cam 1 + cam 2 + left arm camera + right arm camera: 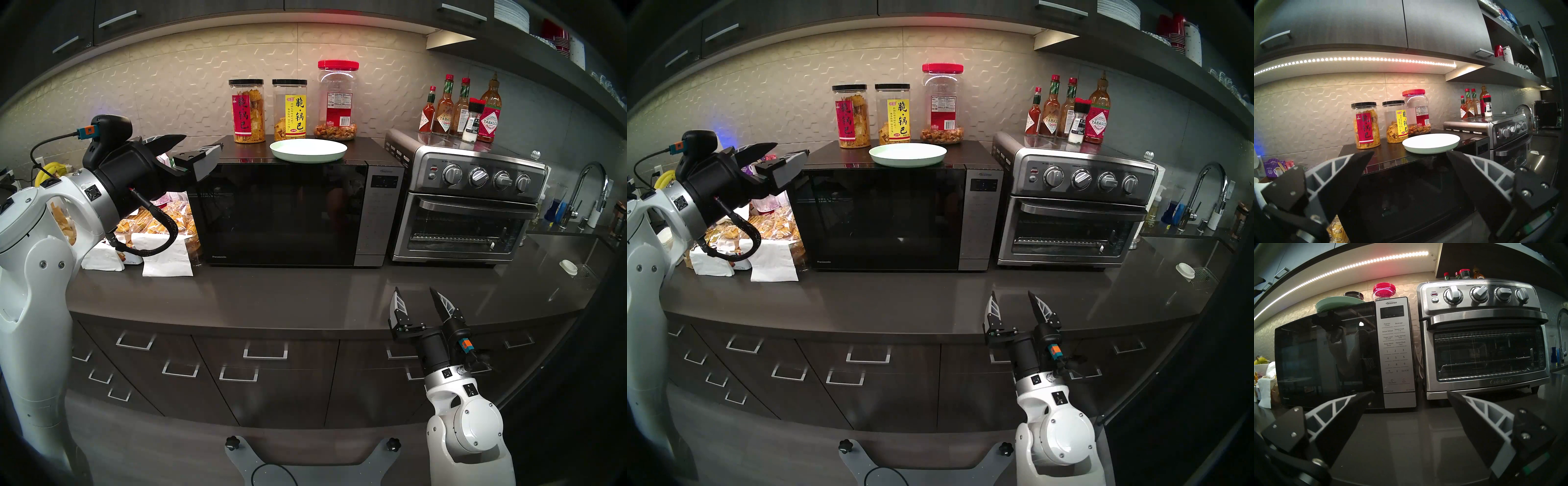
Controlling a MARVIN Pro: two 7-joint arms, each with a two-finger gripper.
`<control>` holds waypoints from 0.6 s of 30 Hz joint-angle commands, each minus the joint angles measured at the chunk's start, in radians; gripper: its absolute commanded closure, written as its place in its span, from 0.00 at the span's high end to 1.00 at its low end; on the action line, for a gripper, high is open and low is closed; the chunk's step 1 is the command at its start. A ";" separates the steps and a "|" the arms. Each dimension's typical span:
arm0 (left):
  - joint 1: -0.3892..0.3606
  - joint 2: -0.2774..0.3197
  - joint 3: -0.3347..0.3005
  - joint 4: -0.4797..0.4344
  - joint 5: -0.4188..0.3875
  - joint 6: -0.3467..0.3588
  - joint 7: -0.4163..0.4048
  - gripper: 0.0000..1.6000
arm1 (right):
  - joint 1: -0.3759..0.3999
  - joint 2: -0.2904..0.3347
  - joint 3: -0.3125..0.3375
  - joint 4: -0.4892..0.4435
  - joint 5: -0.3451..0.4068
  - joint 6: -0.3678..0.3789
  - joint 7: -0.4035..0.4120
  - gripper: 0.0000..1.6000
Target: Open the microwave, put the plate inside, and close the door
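Note:
The black microwave (378, 220) stands on the counter with its dark glass door (278, 213) shut. On its top, near the front edge, lies the pale mint-green plate (308, 150), also seen as the plate (1430, 143) and the plate (1339, 302). My left gripper (203, 142) hovers open at the microwave's upper left corner, fingers pointing right, nothing between them. My right gripper (413, 294) is open and empty over the counter's front edge, pointing toward the microwave's control panel (1395, 344).
Three snack jars (288, 108) stand behind the plate on the microwave. A stainless toaster oven (464, 200) with sauce bottles (461, 108) on top sits to the right. Snack bags and napkins (163, 237) lie left of the microwave. A sink and faucet (590, 190) are far right.

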 commanded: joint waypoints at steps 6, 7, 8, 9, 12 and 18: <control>-0.008 0.003 -0.001 -0.012 -0.001 -0.009 -0.003 1.00 | 0.003 0.002 0.000 -0.024 0.000 -0.003 0.002 1.00; -0.008 0.004 -0.001 -0.012 -0.001 -0.009 -0.003 1.00 | 0.003 0.002 0.000 -0.024 0.000 -0.003 0.002 1.00; -0.008 0.004 -0.001 -0.012 -0.001 -0.009 -0.003 1.00 | 0.003 0.002 0.000 -0.024 0.000 -0.003 0.002 1.00; -0.008 0.004 -0.001 -0.012 -0.001 -0.009 -0.003 1.00 | 0.003 0.002 0.000 -0.024 0.000 -0.003 0.002 1.00; -0.008 0.004 -0.001 -0.012 -0.002 -0.009 -0.003 1.00 | 0.003 0.002 0.000 -0.024 0.000 -0.003 0.002 1.00; -0.008 0.005 -0.001 -0.012 -0.003 -0.010 -0.002 1.00 | 0.003 0.002 0.000 -0.024 0.000 -0.003 0.002 1.00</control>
